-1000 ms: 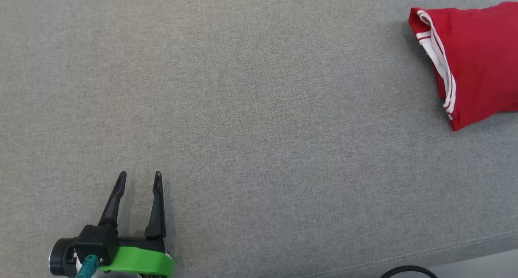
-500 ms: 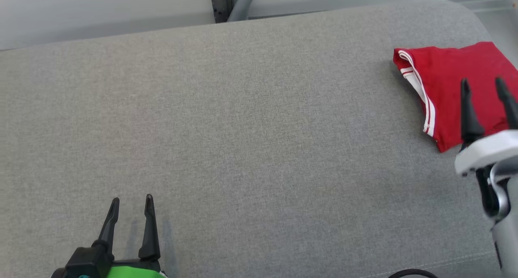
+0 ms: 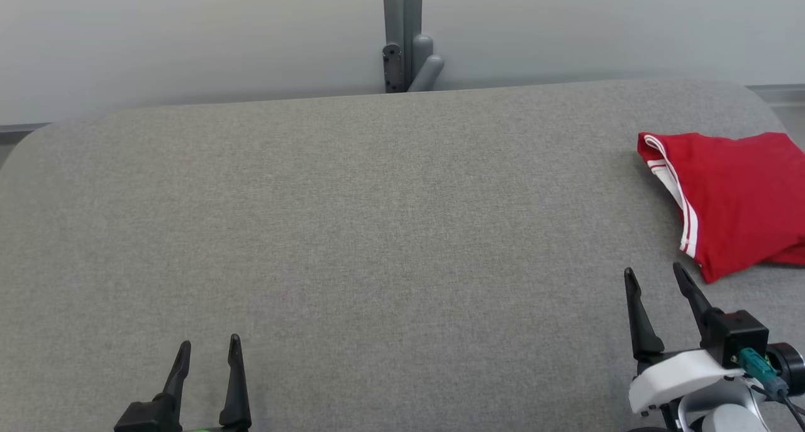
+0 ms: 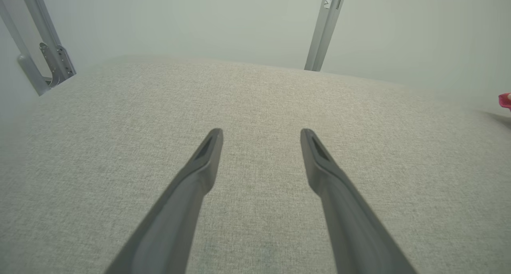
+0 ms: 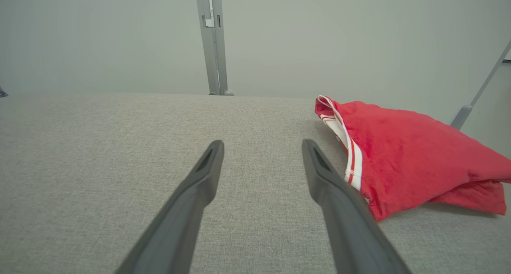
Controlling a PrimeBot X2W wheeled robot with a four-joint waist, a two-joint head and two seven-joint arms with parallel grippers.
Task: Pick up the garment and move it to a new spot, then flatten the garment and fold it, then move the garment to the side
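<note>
The garment [image 3: 736, 199] is red with white stripes along one edge, folded into a compact pile at the right end of the grey padded table [image 3: 377, 231]. The right wrist view shows the garment [image 5: 403, 154] just right of the fingers. My right gripper [image 3: 654, 275] stands open near the front right, its fingertips a short way in front of the garment and apart from it. My left gripper [image 3: 209, 344] is open at the front left, over bare fabric, with nothing between its fingers. A sliver of the garment [image 4: 505, 101] peeks in at the far right of the left wrist view.
A grey metal post with a bracket [image 3: 405, 48] rises behind the table's far edge against a pale wall. The table's corners are rounded, and its right end lies just beyond the garment.
The head camera has tilted up, bringing the wall and post into view. My right gripper has drawn back from over the garment to the front right. The garment lies where it was.
</note>
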